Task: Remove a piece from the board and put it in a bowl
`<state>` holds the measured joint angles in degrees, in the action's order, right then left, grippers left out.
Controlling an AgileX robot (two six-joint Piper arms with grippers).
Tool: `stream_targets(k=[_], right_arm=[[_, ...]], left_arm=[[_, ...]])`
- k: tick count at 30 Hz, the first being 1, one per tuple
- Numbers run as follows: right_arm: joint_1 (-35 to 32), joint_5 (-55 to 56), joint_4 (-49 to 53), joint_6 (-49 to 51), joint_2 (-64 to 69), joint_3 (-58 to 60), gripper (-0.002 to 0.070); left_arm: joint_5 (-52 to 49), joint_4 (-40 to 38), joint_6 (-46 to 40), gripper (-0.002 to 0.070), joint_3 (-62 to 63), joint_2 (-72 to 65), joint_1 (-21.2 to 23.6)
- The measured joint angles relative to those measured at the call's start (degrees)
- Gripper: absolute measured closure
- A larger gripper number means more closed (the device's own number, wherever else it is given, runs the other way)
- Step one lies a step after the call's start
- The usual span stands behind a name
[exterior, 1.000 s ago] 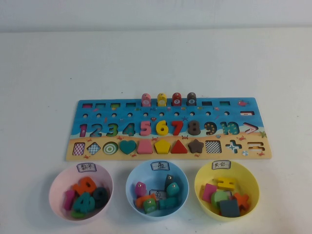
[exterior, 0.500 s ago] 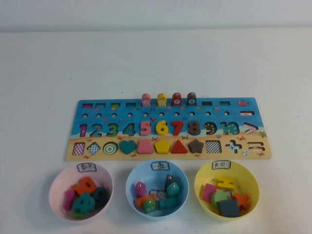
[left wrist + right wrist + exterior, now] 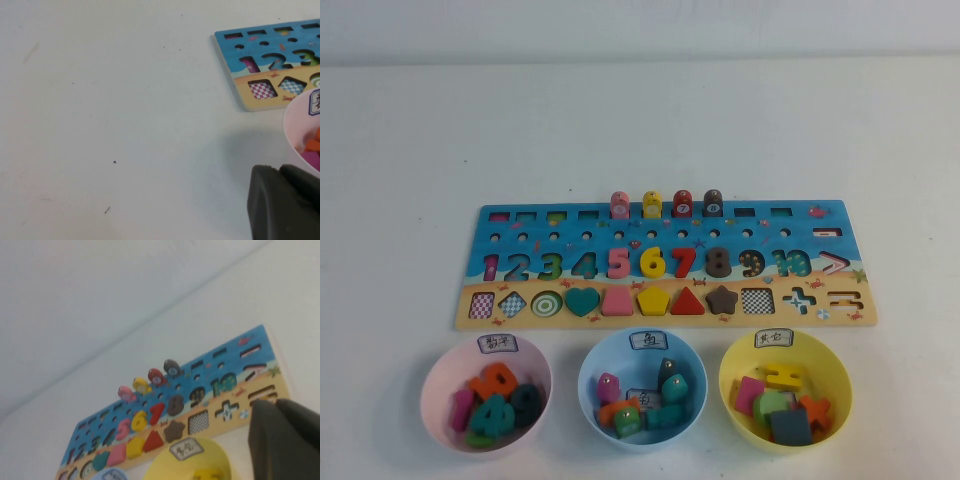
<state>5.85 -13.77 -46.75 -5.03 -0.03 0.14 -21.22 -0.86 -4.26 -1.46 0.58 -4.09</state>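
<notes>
**Star seated in board, claws off to the sides**

High view: the small dark brownish-grey star block (image 3: 721,298) is seated in the long blue wooden puzzle board (image 3: 665,264) on the white desk (image 3: 640,130), behind the round yellow plastic bowl (image 3: 785,389).

Left wrist view: the left claw (image 3: 285,202) is seen beside the pink bowl (image 3: 300,130); its state cannot be told.

Right wrist view: the right claw (image 3: 285,440) is seen to the right of the yellow bowl; its state cannot be told.

A pink bowl (image 3: 486,392) sits on the white bench (image 3: 640,130) and holds orange, teal and magenta number pieces. Beside it, a light blue bowl (image 3: 642,388) holds small fish-shaped pieces in pink, teal and orange (each bowl carries a small white label at its rim). The two bowls stand close together without touching.
</notes>
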Motion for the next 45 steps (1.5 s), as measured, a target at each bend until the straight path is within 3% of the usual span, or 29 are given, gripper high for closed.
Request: stream_targets(k=[15,22,33,45], right_arm=[[0.0,-28.5,10.0,0.5,42.4,-28.8,0.0694],[0.3,-35.6,16.0,0.5,61.3,-42.9,0.0694],[13.7,-37.2,28.3,9.8,83.4,-62.4,0.0694],[22.2,-44.3,32.2,9.7,101.6,-81.0,0.0694]], left_arm=[[0.0,0.0,0.0,0.0680,0.0,0.0,0.0],[0.0,0.0,0.0,0.0680,0.0,0.0,0.0],[0.0,0.0,0.0,0.0680,0.0,0.0,0.0],[0.0,0.0,0.0,0.0680,0.0,0.0,0.0]])
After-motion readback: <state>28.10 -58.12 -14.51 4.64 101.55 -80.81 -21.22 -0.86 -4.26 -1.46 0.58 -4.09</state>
